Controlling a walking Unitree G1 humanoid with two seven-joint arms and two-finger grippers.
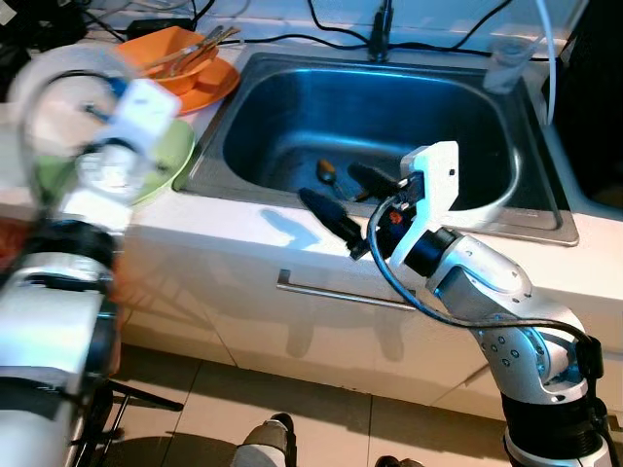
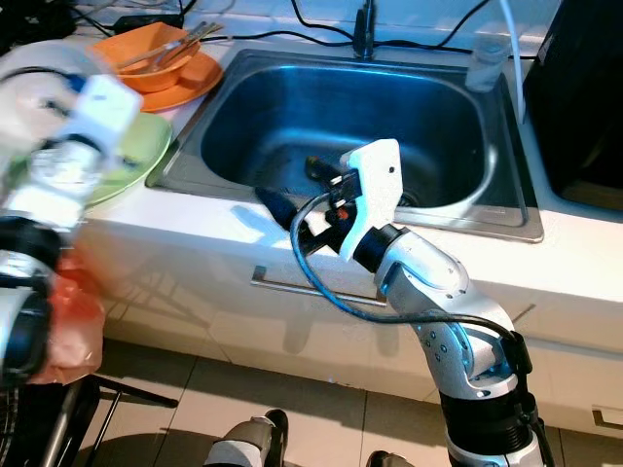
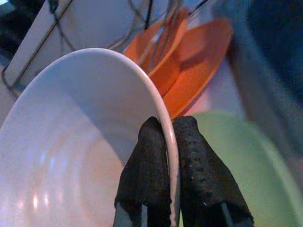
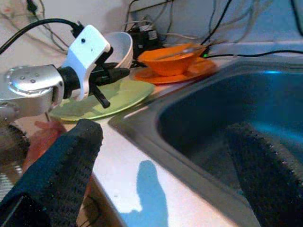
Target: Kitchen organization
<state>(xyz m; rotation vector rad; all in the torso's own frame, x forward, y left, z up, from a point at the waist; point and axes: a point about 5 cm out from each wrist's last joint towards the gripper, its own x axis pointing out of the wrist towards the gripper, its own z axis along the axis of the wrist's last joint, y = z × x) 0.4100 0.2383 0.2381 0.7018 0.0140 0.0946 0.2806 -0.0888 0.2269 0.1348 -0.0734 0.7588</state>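
Bowl (image 3: 71, 156) pinched by its rim in my left gripper (image 3: 169, 142), above the green plate (image 4: 118, 94).

Sink (image 1: 389, 126) at three o'clock; I should keep the bowl level (thin rim hold). My right gripper (image 1: 341, 199) hangs spread over the sink's edge.

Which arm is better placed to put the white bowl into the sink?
Left. Its end effector already pinches the white bowl's rim above the green plate. The right end effector is open at the sink.
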